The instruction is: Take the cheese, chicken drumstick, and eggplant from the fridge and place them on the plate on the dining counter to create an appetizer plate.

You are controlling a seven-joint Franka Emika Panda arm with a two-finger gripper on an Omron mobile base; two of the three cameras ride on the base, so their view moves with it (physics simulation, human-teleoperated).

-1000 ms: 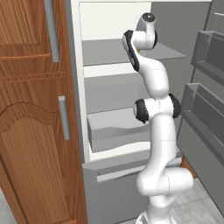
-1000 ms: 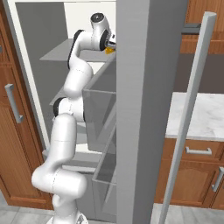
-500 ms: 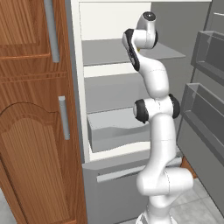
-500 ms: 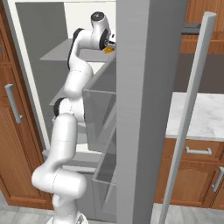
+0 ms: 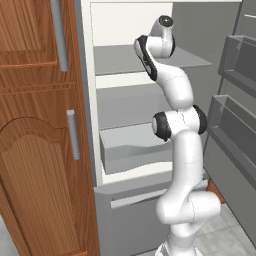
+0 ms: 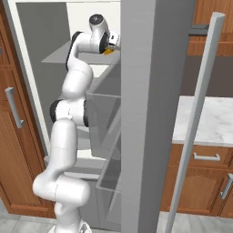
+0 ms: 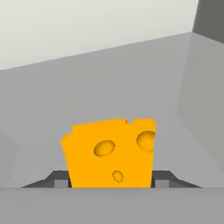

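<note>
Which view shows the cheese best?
The hand view: the cheese sits large and centred, holes visible, between the end effector fingers. The right base view shows a small yellow sliver at the wrist; in the left base view the arm blocks it.

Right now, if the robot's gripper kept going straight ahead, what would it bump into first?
The fridge shelf. The cheese is already held between the gripper fingers. Behind it comes the fridge's pale back wall, though how far back is hard to judge.
</note>
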